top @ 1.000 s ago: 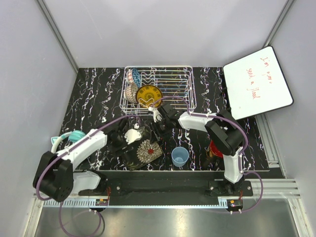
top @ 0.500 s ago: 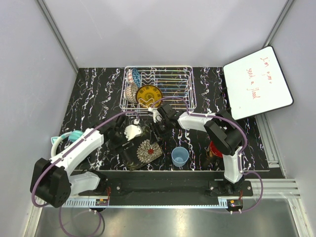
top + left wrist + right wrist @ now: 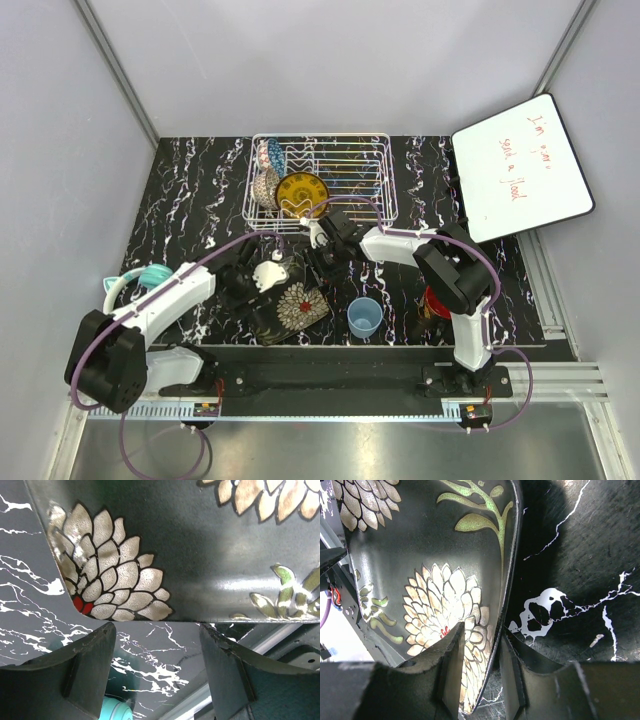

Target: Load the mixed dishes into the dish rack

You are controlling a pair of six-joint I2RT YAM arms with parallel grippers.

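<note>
Bowls (image 3: 266, 172), yellow plate (image 3: 302, 193) in rack (image 3: 350, 170). Right fingers (image 3: 451, 665) straddle square plate (image 3: 420, 580) rim; left fingers (image 3: 90, 665) apart, just short of it. Cup (image 3: 365, 316) not yet loaded.

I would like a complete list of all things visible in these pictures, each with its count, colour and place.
dish rack: one, white-silver wire, far middle of table
blue patterned bowl: one, rack's far left corner
beige bowl: one, rack's left end, nearer
yellow patterned plate: one, in rack beside the beige bowl
dark square floral plate: one, black with pale flowers, near middle
light blue cup: one, right of that plate
mug: one, dark with red-orange, partly behind right arm
whiteboard: one, red writing, far right
teal object: count unclear, behind left arm
table: one, black, white veins
left end effector: open, at plate's edge
right end effector: part open around plate's rim
</note>
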